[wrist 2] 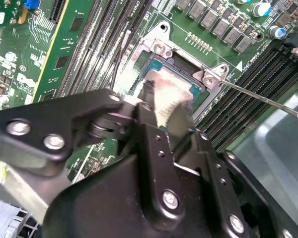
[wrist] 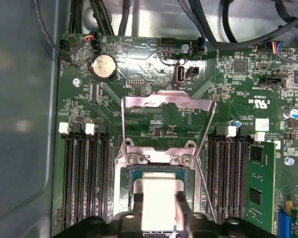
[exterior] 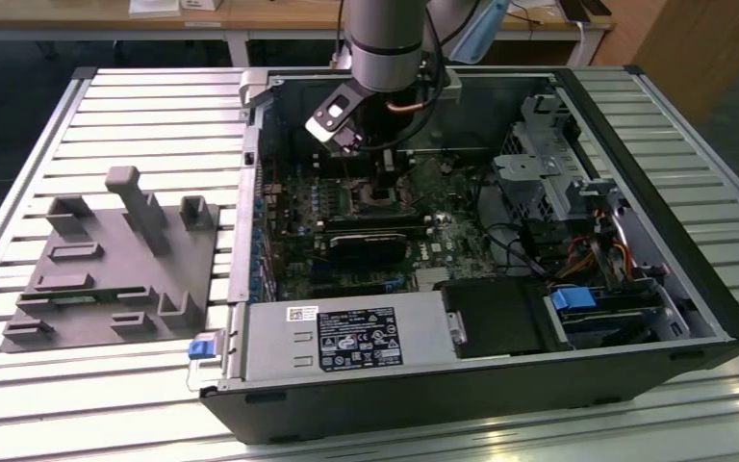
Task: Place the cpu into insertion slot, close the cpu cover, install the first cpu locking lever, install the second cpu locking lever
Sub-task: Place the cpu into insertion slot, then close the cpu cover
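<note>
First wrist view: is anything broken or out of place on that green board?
Nothing looks damaged. The metal cover is flipped open and a thin lever juts free, so the socket lies exposed, with the gripper open over the chip in it.

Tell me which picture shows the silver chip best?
The first wrist view: the chip faces the camera, between the gripper's open fingers. In the second wrist view the gripper covers part of it. In the exterior view it is too small to tell.

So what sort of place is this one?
Probably a robotics lab or workshop bench: an open computer case lies on a slatted metal table, the pincer is open over the cpu at its motherboard, and wooden desks stand behind.
</note>
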Available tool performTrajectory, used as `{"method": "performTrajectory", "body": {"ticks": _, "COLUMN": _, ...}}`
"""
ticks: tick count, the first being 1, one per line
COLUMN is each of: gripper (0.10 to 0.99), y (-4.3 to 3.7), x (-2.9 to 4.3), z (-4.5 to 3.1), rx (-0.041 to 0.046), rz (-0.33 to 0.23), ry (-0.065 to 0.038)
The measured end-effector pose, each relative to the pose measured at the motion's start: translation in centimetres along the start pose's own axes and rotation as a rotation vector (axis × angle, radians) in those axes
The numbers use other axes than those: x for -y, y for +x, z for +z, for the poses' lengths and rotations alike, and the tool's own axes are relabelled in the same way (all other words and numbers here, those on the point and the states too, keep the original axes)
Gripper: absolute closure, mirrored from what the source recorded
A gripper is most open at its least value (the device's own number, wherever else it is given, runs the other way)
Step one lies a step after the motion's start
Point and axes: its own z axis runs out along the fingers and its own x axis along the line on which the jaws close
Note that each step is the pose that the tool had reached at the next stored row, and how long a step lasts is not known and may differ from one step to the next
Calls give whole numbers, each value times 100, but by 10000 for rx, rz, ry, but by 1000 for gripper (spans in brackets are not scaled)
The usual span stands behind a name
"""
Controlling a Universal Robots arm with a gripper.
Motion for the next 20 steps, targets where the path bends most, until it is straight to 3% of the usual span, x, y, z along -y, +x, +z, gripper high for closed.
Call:
{"method": "performTrajectory", "body": {"ticks": 1, "gripper": 725, "y": 0, "x": 0, "z": -3, "rx": 1, "rz": 1, "ry": 3}}
{"method": "performTrajectory", "body": {"ticks": 3, "gripper": 843, "y": -1, "x": -1, "z": -11, "rx": 2, "rz": 4, "ry": 7}}
{"method": "performTrajectory", "body": {"ticks": 4, "gripper": 843, "y": -1, "x": -1, "z": -15, "rx": 1, "rz": 5, "ry": 8}}
{"method": "performTrajectory", "body": {"ticks": 6, "gripper": 961, "y": -1, "x": -1, "z": -21, "rx": 0, "rz": 8, "ry": 8}}
{"method": "performTrajectory", "body": {"ticks": 20, "gripper": 980, "y": -2, "x": -2, "z": -36, "rx": 3, "rz": 24, "ry": 8}}
